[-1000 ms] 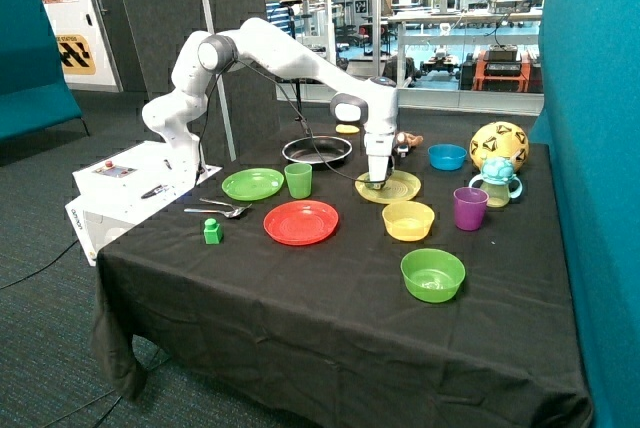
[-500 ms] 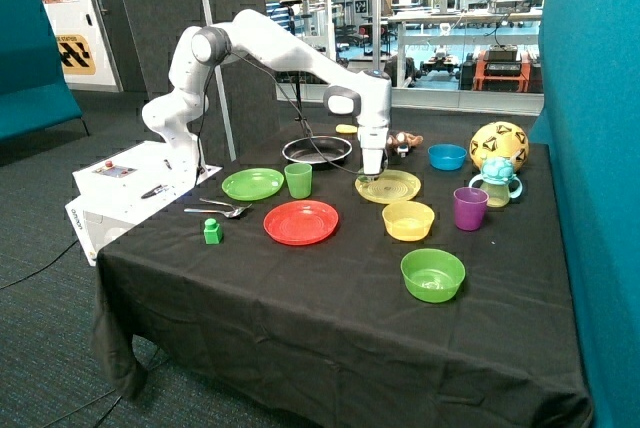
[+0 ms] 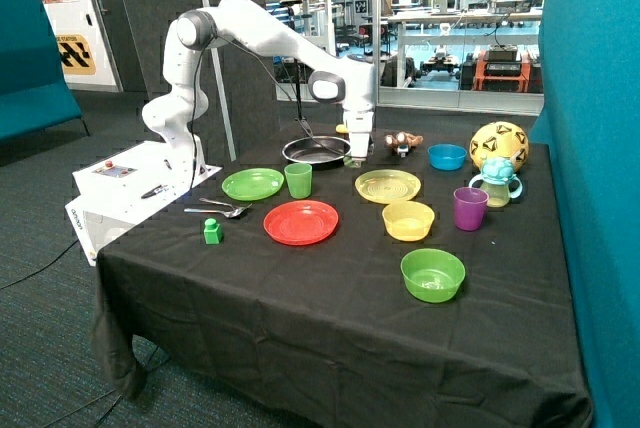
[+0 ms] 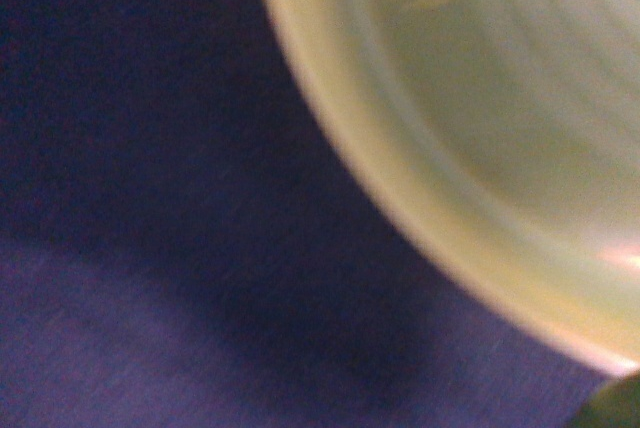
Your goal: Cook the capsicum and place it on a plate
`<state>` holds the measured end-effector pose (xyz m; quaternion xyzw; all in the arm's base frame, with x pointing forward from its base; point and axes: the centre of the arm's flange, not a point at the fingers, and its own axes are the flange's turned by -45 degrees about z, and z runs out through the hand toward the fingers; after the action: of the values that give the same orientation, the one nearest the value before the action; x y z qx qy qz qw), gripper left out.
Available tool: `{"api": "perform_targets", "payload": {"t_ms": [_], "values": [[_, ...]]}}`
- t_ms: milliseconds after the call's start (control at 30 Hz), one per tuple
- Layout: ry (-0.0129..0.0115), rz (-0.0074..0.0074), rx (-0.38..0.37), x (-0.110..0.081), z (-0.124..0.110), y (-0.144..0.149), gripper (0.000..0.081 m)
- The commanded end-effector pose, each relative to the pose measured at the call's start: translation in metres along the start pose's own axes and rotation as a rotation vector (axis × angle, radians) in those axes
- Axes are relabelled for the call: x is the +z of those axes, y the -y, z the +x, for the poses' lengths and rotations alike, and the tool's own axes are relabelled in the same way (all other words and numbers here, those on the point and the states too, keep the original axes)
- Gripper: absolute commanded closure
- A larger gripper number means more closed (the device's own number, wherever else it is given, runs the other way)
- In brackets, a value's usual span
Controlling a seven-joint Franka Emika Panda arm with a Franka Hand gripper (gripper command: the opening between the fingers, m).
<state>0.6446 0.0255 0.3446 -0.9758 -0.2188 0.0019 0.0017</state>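
Observation:
My gripper (image 3: 357, 157) hangs above the black cloth between the black frying pan (image 3: 317, 151) and the yellow plate (image 3: 388, 186). It holds a small dark green capsicum (image 3: 357, 161) at its tip. In the wrist view the capsicum (image 4: 612, 410) shows only as a dark green edge in one corner, with the yellow plate (image 4: 500, 128) and the dark cloth below. The yellow plate has nothing on it. The bright green plate (image 3: 252, 184) lies near the robot base, with nothing on it and apart from the gripper.
A green cup (image 3: 298, 180) stands by the green plate, a red plate (image 3: 301, 222) in front of it. A yellow bowl (image 3: 408, 219), green bowl (image 3: 433, 274), purple cup (image 3: 469, 208), blue bowl (image 3: 447, 156), ball (image 3: 498, 144), green block (image 3: 212, 231) and cutlery (image 3: 218, 210) lie around.
The gripper has risen off the yellow plate and moved toward the frying pan, taking the capsicum with it. The yellow plate is now bare.

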Motion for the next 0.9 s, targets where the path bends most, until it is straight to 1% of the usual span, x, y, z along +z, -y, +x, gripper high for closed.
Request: {"api": "perform_targets", "payload": {"t_ms": [0, 33, 67, 133, 400, 700, 733, 867], "values": [[-0.0028, -0.0043, -0.054, -0.022, -0.028, 0.036, 0.0808], [-0.0027, -0.0043, -0.056, -0.023, -0.031, 0.039, 0.0808], [-0.0028, -0.0043, -0.039, -0.025, -0.033, 0.042, 0.0808], [-0.0028, -0.0043, -0.048, -0.029, -0.037, 0.047, 0.0808], [-0.0031, -0.0041, 0.11, -0.036, -0.052, 0.056, 0.0808], [-0.0033, -0.0039, 0.211, -0.037, -0.067, 0.073, 0.0808], [-0.0033, -0.0039, 0.233, -0.036, -0.07, 0.076, 0.0808], [-0.0034, -0.0038, 0.269, -0.033, -0.08, 0.089, 0.0808]]}}
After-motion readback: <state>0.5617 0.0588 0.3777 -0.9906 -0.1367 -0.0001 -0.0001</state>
